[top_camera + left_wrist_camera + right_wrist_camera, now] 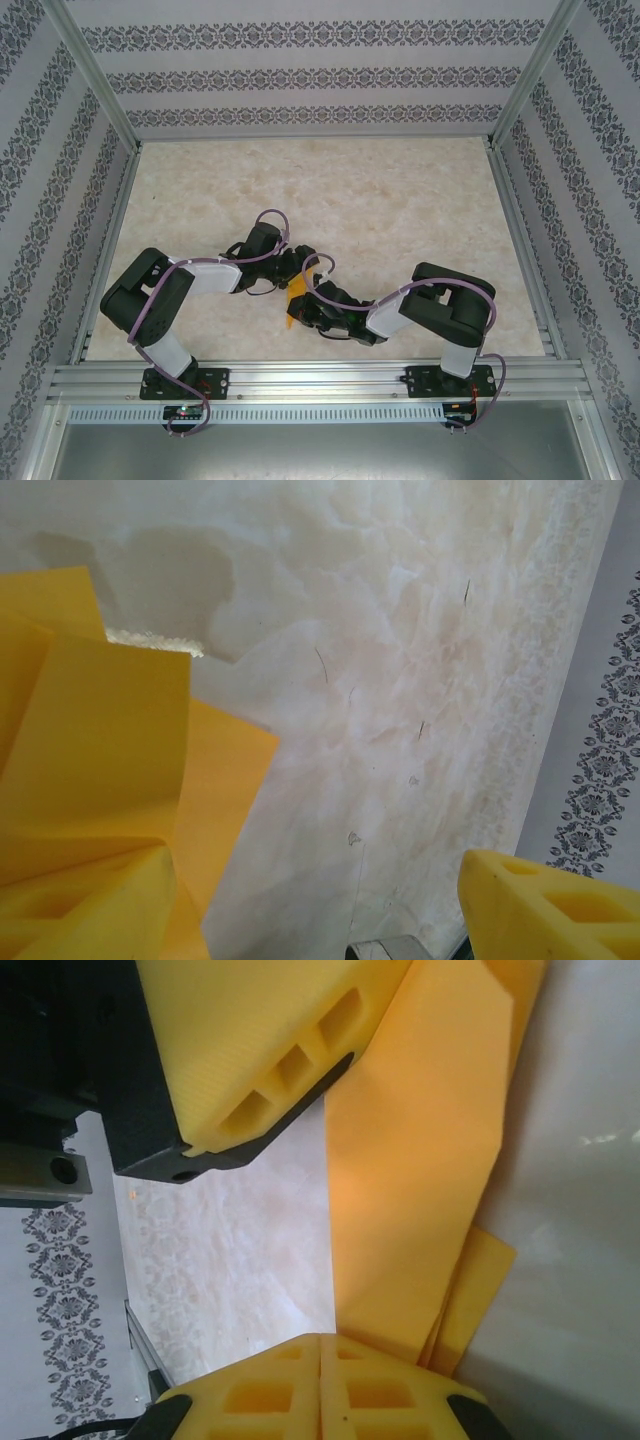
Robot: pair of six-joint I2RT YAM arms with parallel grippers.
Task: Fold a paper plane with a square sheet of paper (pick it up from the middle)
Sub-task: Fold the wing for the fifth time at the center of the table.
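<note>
The square sheet of paper (296,303) is orange-yellow and folded into a narrow, creased, layered shape. It lies on the table near the front, between the two arms. My right gripper (322,1345) is shut, fingers pressed together. The paper (410,1190) runs out from behind its right finger, and I cannot tell whether it is pinched. From above, the right gripper (308,306) sits on the paper. My left gripper (315,880) is open wide, with raised folds of paper (110,750) against its left finger (80,910). One left finger (250,1050) hangs over the paper's far end.
The tabletop (380,200) has a pale marble look, with free room toward the back and both sides. Aluminium rails (320,380) run along the front edge. Patterned walls (310,80) and metal posts close in the cell.
</note>
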